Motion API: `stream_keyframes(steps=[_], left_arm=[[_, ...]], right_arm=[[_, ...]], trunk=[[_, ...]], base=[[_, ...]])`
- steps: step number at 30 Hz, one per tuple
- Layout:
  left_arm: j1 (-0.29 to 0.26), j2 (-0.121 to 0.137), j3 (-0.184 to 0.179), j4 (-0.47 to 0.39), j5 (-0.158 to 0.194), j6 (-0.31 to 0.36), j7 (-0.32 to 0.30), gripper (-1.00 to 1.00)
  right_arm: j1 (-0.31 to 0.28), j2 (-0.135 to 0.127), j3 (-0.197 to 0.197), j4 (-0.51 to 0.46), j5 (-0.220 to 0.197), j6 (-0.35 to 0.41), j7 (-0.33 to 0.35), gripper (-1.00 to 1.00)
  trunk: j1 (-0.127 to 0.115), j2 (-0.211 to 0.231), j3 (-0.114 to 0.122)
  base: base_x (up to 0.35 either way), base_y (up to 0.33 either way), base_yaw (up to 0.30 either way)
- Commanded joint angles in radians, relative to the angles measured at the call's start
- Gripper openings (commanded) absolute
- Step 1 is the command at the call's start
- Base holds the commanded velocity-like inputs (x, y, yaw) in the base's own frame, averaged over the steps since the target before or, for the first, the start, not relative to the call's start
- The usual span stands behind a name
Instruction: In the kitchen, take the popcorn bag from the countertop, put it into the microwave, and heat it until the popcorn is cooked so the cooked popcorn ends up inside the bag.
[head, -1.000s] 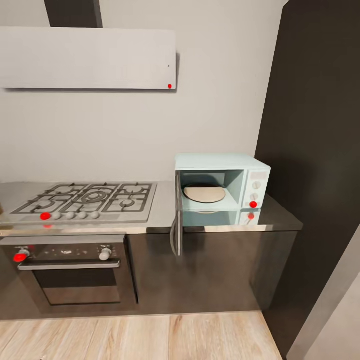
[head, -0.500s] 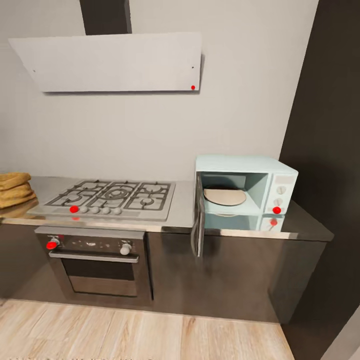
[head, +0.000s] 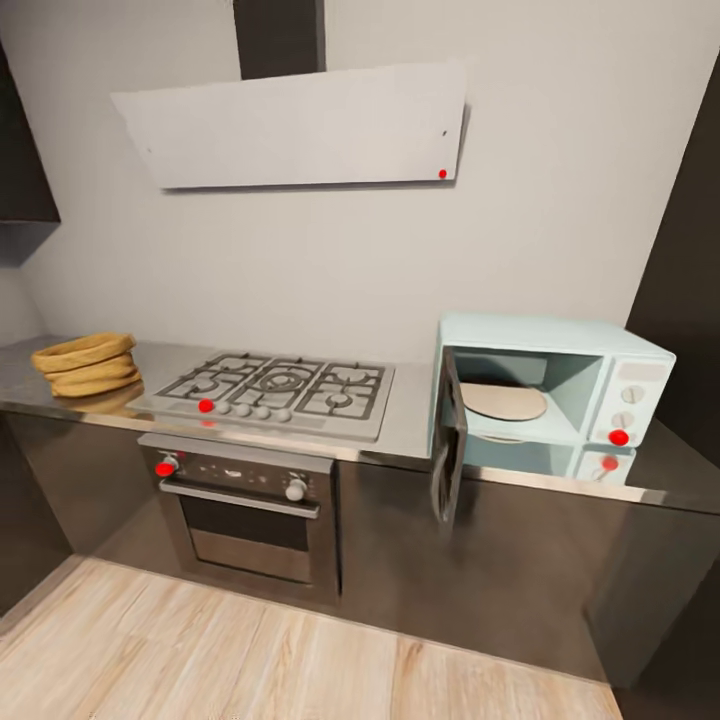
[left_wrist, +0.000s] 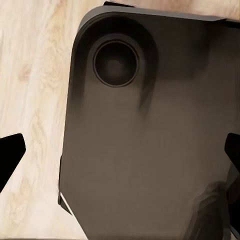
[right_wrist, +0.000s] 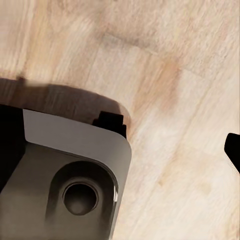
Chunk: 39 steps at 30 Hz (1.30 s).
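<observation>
Along the far left of the countertop (head: 420, 425) sat the popcorn bag (head: 86, 364), a squat orange-tan sack of wrinkled folds with a rolled rim, standing well apart from the microwave (head: 548, 392) at the right end, with the gas hob (head: 283, 388) between them. You had the microwave door (head: 449, 451) swung wide open, and the pale turntable (head: 503, 401) inside was bare, so nothing was yet loaded.

Your left gripper (left_wrist: 120, 150) and right gripper (right_wrist: 120, 150) both pointed down over the robot's own dark base (left_wrist: 150, 140) and the wooden floor (right_wrist: 165, 65). Each wrist view caught only dark fingertips at its edges, set far apart with nothing between them, so both claws looked spread and empty.

You could judge the sack to be light and soft: its folds would likely give under pressure and its sides crumple. The rolled rim looked the firmest part, so taking hold there, or squeezing gently across the middle, would probably keep it upright and unspilled. You still had to bring the robot nearer before any reach was possible.
</observation>
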Motion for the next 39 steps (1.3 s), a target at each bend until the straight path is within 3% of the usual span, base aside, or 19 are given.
stream_keyframes(steps=[1, 39], left_arm=[[0.000, 0.000, -0.001, -0.001, 0.008, -0.002, 0.003, 1.00], [0.000, 0.000, -0.001, -0.001, 0.009, -0.001, 0.003, 1.00]], right_arm=[[-0.001, -0.001, -0.008, 0.003, 0.008, -0.006, 0.001, 1.00], [-0.001, 0.002, -0.008, 0.003, 0.005, -0.013, -0.011, 1.00]], trunk=[[0.000, -0.001, -0.001], [0.000, -0.001, -0.001]], base=[[0.000, 0.000, 0.300], [0.000, 0.000, 0.283]])
